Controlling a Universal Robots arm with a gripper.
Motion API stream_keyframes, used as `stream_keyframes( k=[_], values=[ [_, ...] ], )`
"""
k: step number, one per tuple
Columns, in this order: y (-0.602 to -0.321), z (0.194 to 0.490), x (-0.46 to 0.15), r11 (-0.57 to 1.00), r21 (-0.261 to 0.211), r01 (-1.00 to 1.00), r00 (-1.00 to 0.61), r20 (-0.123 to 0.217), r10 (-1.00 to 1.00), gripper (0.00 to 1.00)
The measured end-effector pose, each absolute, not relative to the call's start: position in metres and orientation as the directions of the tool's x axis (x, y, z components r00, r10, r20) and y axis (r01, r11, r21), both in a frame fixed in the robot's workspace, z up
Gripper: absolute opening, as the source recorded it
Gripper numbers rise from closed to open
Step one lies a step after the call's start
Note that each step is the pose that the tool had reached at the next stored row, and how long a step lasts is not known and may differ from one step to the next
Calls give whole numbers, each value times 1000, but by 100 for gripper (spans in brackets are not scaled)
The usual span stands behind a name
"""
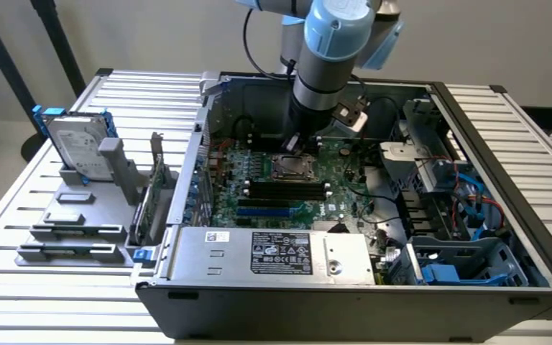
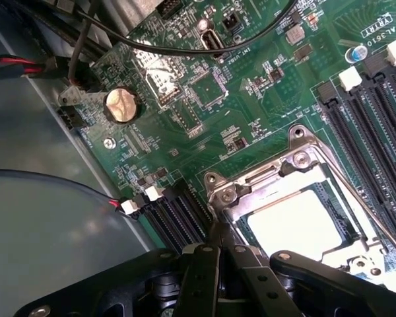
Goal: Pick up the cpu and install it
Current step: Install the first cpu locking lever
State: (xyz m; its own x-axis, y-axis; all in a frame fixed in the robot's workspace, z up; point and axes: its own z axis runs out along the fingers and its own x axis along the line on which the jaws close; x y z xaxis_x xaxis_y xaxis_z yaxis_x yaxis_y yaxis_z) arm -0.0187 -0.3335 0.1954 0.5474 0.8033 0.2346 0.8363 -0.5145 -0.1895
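A robot arm (image 1: pixel 329 65) reaches down into an open computer case (image 1: pixel 353 302) lying on a slatted table (image 1: pixel 26 316). Its gripper (image 2: pixel 218 254) hovers just above the motherboard (image 2: pixel 204 112), at the edge of the CPU socket (image 2: pixel 297 198), with its dark fingers (image 2: pixel 201 271) pinched together and nothing visible between them. In the exterior view the socket (image 1: pixel 290 167) sits at about 12 o'clock on the board, directly under the arm, with the memory slots (image 1: pixel 286 190) just toward 6 o'clock of it. The CPU (image 2: pixel 303 224) appears to lie already inside the socket: a pale, flat square framed by the metal rim, glare hiding its surface. The risks, as a judgement: if the chip rests slightly askew, any downward press from the fingers could bend socket pins; a sideways drift could snag the black cable (image 2: pixel 204 46) that crosses the board, or strike the metal frame. The wrist view gives what the exterior view cannot: the socket's interior, the coin battery (image 2: pixel 121 104) and the fingertips meeting. The exterior view alone shows the wider setting: a hard drive (image 1: pixel 77 147) standing in a grey holder (image 1: pixel 75 230) at 9 o'clock of the case, and the power supply (image 1: pixel 276 251) at 6 o'clock
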Motion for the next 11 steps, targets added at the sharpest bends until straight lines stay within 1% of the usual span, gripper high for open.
stream_keyframes(
  k=[6,11],
  values=[
    [-337,204,-19,-514,-196,835,549,240,800,11],
    [-347,213,-22,-514,-201,834,551,243,799,11]
  ],
)
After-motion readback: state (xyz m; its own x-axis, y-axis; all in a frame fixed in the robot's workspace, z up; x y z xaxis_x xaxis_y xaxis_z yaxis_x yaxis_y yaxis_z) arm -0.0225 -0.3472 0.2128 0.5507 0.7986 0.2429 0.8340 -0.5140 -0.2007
